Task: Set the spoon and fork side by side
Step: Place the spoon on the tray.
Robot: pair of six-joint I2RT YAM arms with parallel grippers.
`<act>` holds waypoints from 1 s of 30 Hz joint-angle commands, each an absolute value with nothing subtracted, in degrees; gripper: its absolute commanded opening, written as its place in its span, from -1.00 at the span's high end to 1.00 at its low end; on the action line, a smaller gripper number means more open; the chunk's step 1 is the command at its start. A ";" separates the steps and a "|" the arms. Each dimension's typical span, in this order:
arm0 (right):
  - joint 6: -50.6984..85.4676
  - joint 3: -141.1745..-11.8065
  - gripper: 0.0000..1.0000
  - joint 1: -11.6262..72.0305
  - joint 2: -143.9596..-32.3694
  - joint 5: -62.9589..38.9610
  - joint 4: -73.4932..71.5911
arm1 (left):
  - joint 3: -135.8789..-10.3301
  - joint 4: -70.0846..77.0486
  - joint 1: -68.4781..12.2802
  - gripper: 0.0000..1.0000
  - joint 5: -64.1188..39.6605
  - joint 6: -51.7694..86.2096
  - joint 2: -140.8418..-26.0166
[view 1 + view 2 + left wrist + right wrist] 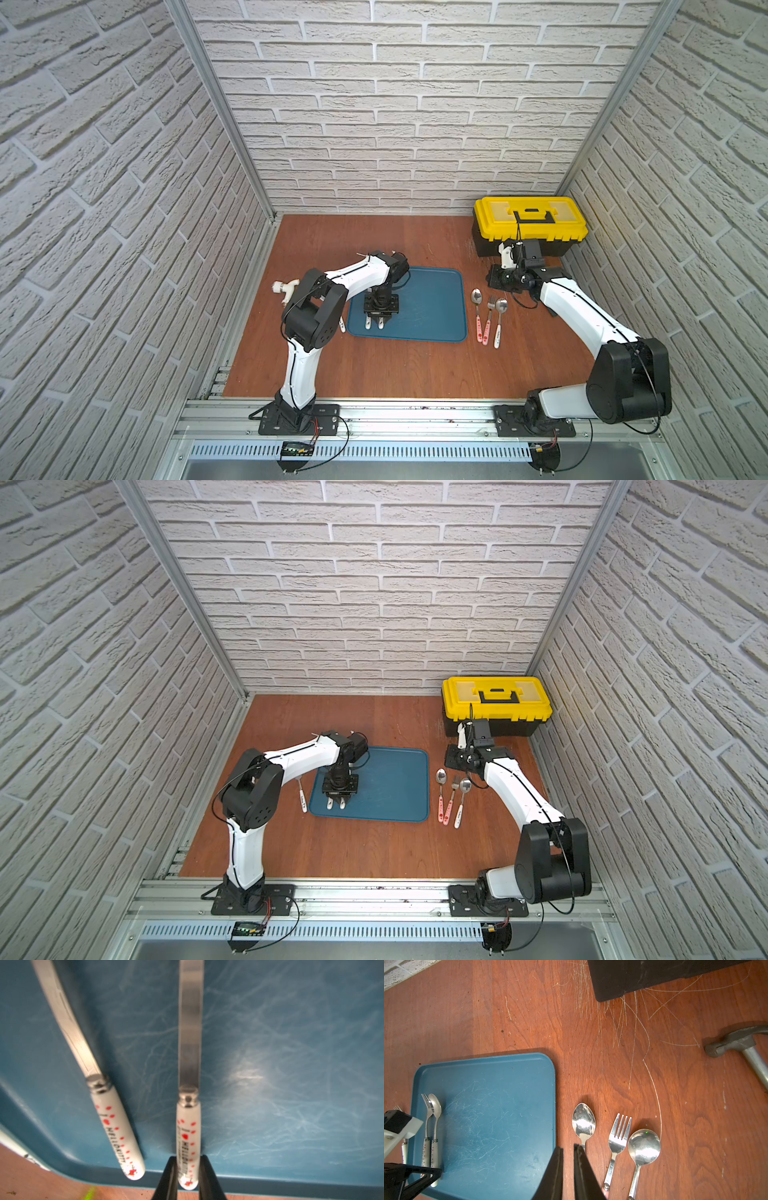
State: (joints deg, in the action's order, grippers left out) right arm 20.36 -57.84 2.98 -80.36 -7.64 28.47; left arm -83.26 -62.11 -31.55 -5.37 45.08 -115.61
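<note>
Wooden table (395,365) — blue tray (432,307), yellow toolbox (530,220), hammer (735,1043), loose cutlery (488,318).

Reddish wood-grain desk (508,1012), smooth but hairline-scratched. Blue plastic tray (488,1076), matt, finely scuffed. Spoon (435,1105) and fork (426,1099) in polished, mirror-bright metal, with smooth, glossy white handles (113,1126). Yellow plastic toolbox (530,216) lid over black base. Dull grey metal hammer (735,1043) head. Rough brick-textured walls (374,104).
</note>
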 commanded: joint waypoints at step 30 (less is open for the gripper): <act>20.67 -57.13 0.63 2.83 -77.97 -8.42 26.63 | -81.29 -61.94 -30.67 0.34 -4.33 44.87 -116.39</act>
State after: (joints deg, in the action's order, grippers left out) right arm 20.43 -57.82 2.98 -79.94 -7.81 28.45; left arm -81.71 -61.32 -31.00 -5.54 45.06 -115.61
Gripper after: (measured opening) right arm 0.183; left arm 0.328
